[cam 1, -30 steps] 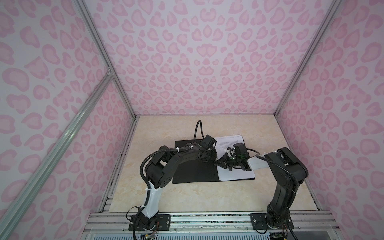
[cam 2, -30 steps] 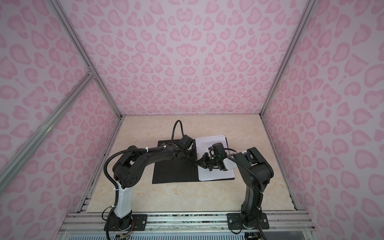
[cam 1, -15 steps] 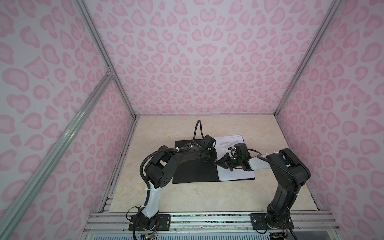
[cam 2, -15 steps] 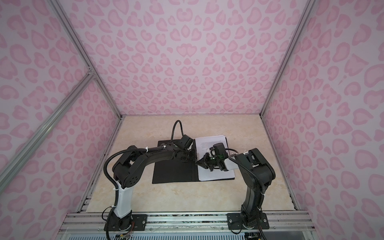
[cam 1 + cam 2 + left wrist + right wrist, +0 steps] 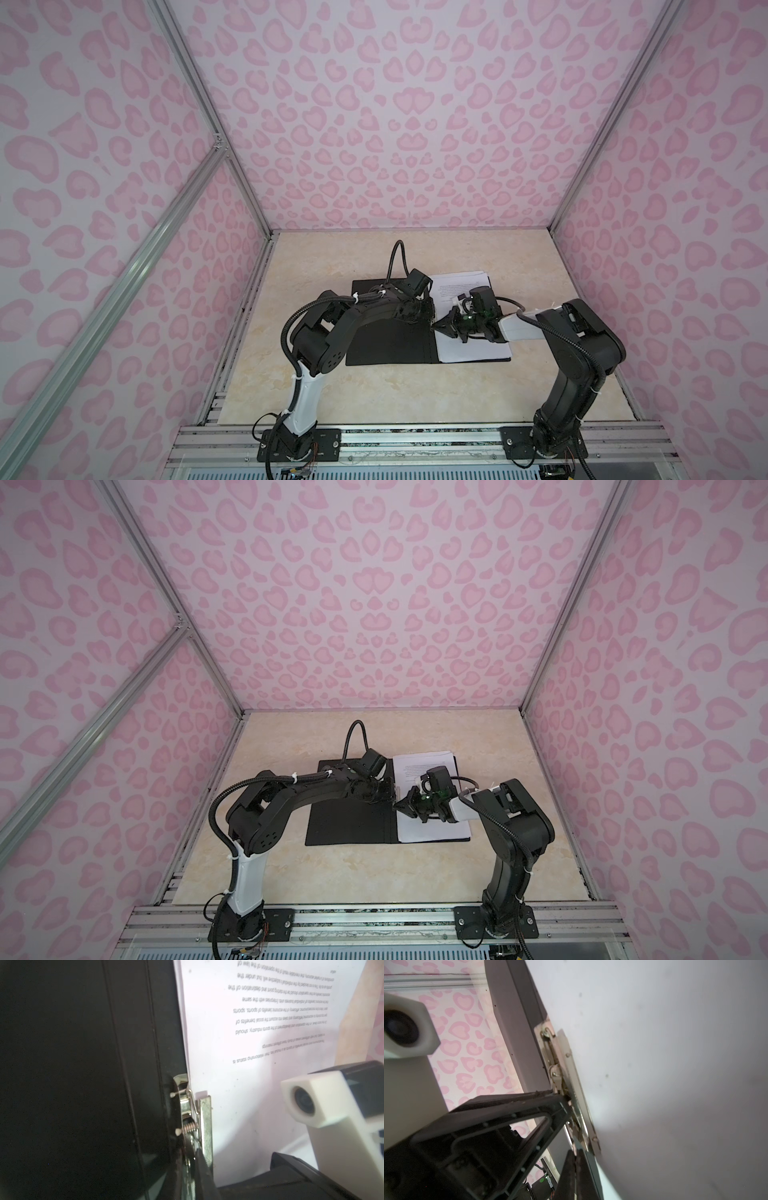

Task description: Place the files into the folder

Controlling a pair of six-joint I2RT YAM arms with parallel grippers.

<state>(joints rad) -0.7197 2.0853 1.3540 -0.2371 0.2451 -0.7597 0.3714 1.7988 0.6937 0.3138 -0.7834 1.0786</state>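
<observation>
**Both pincers meet at the folder's spine clip**

The folder (image 5: 386,345) lies open and flat on the desk (image 5: 332,399), black inside up, directly beneath both pincers. The files (image 5: 473,349) rest as a white stack on the half of the folder under the right pincer (image 5: 576,1154). They lie printed side up, with their inner edge along the spine. The metal clip (image 5: 204,1122) sits on that spine, right at the tips of both pincers, and its long plate runs along the edge of the files.

The right pincer hangs low over the files with its two fingers (image 5: 568,1176) pressed together. Their tips stand just beside one end of the clip; whether they touch it or nip anything cannot be told.

The left pincer (image 5: 430,316) stands over the bare black half. In the right wrist view the tip of one of its fingers touches the clip's hinge part. Its second finger is hidden there, but this pincer is slightly apart. In both top views the tips of the two pincers are nearly touching at the spine.
</observation>
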